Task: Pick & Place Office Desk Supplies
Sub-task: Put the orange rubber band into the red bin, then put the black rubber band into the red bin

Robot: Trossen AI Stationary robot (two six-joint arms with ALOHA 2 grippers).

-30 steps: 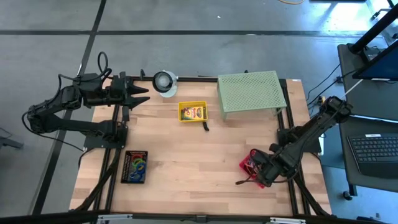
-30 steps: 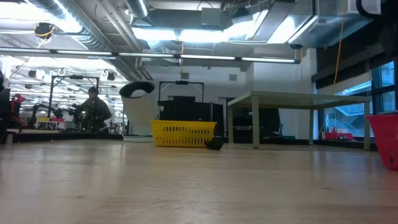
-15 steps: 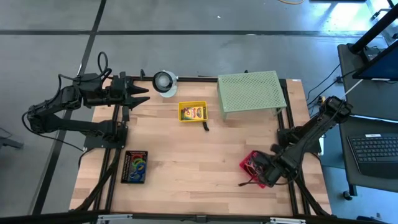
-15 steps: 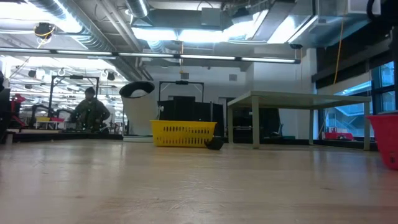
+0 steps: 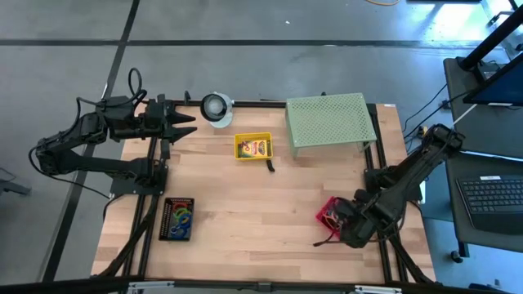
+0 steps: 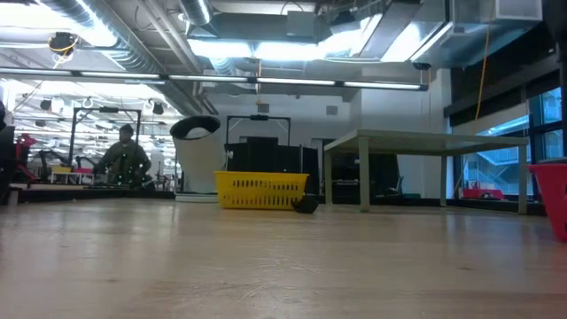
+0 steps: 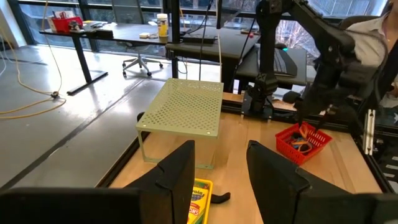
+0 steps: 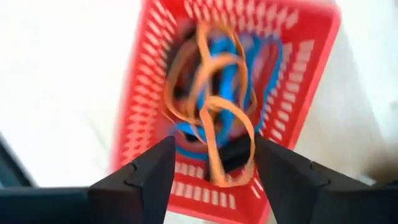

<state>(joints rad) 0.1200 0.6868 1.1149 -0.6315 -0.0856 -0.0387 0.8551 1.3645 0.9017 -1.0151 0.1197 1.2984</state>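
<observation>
A red basket [image 5: 330, 216] stands near the table's right edge and holds orange and blue rubber bands [image 8: 214, 106]. My right gripper [image 8: 214, 149] hovers over it, open, fingers pointing down, with the bands showing below the gap. My left gripper [image 7: 221, 152] waits open at the far left corner [image 5: 185, 124]. A crayon box [image 5: 255, 148] lies in a yellow basket [image 5: 239, 147] at mid-table, with a small black clip [image 5: 270, 167] on the wood just in front of it. Coloured rubber bands lie on a black tray [image 5: 177, 219] at the near left.
A pale green perforated stand [image 5: 329, 121] occupies the far right. A round white-and-grey roll [image 5: 216, 106] sits at the far edge beside my left gripper. A thin dark piece [image 5: 319, 240] of my right arm shows before the red basket. A person [image 6: 124, 158] is in the room behind.
My right gripper has risen a little above the red basket and drawn slightly toward the near edge. The basket and its bands stay in place.
</observation>
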